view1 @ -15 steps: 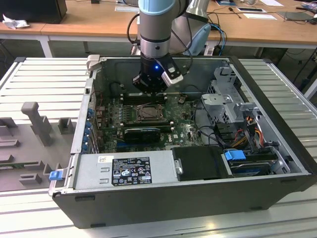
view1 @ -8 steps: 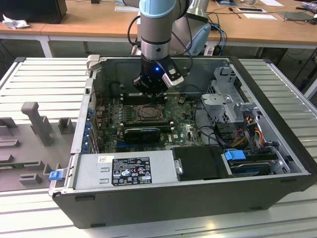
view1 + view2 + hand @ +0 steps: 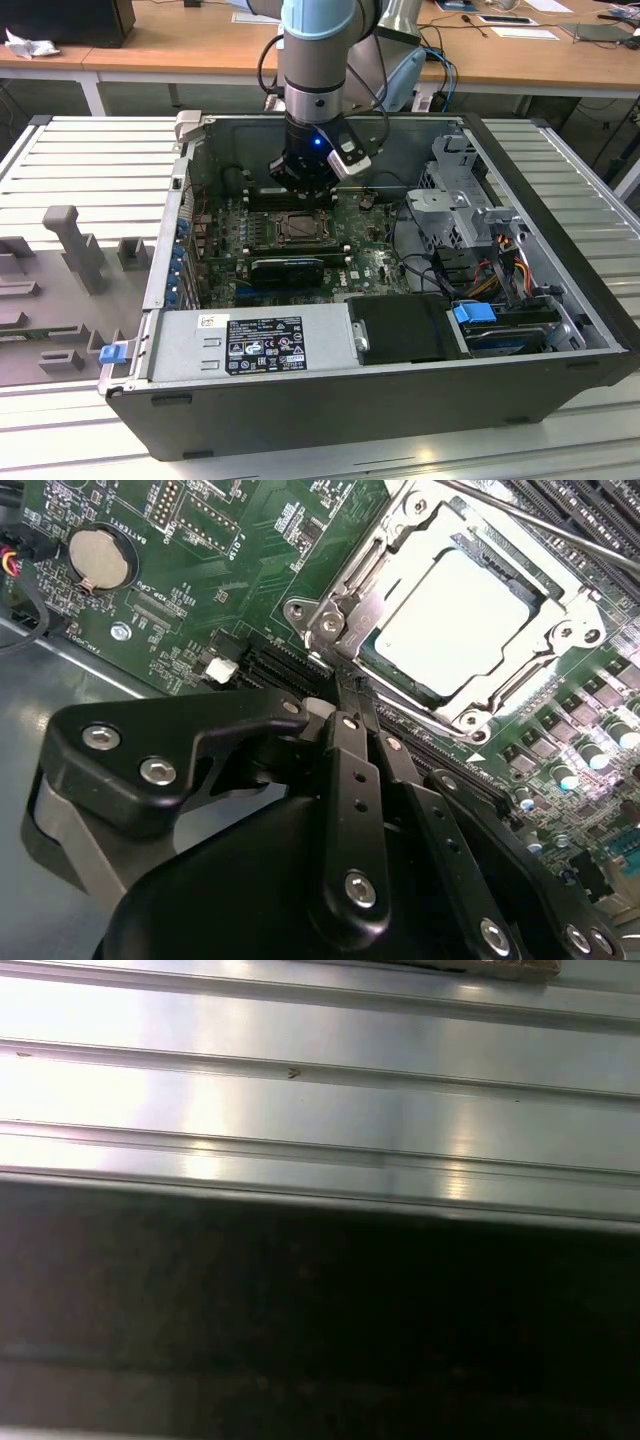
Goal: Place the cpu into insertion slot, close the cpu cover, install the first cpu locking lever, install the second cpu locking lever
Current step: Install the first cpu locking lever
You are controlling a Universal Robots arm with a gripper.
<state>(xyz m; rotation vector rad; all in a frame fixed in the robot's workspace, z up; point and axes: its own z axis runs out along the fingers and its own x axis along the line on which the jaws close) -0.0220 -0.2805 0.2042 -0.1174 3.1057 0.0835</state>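
The cpu (image 3: pixel 462 620) lies flat in the insertion slot (image 3: pixel 375 555), pale and silvery. The cpu cover (image 3: pixel 560 645) is down over it, framing the chip through its square cut-out. A thin silver locking lever (image 3: pixel 540 525) runs along one side of the socket. My gripper (image 3: pixel 347 692) has its black fingers (image 3: pixel 352 780) pressed together with nothing seen between them, its tips right at the socket's corner by a curved lever hook (image 3: pixel 345 620). In the exterior view the gripper (image 3: pixel 303 185) hangs just behind the socket (image 3: pixel 297 229) inside the open computer case.
Around the socket lie the green motherboard (image 3: pixel 230 570) with a coin battery (image 3: pixel 98 558), a black expansion card (image 3: pixel 288 268), a cable bundle and drive cage (image 3: pixel 470 215), and the power supply (image 3: pixel 255 343). The case walls (image 3: pixel 560 210) enclose it. The case rests on ribbed metal table panels (image 3: pixel 320 1050).
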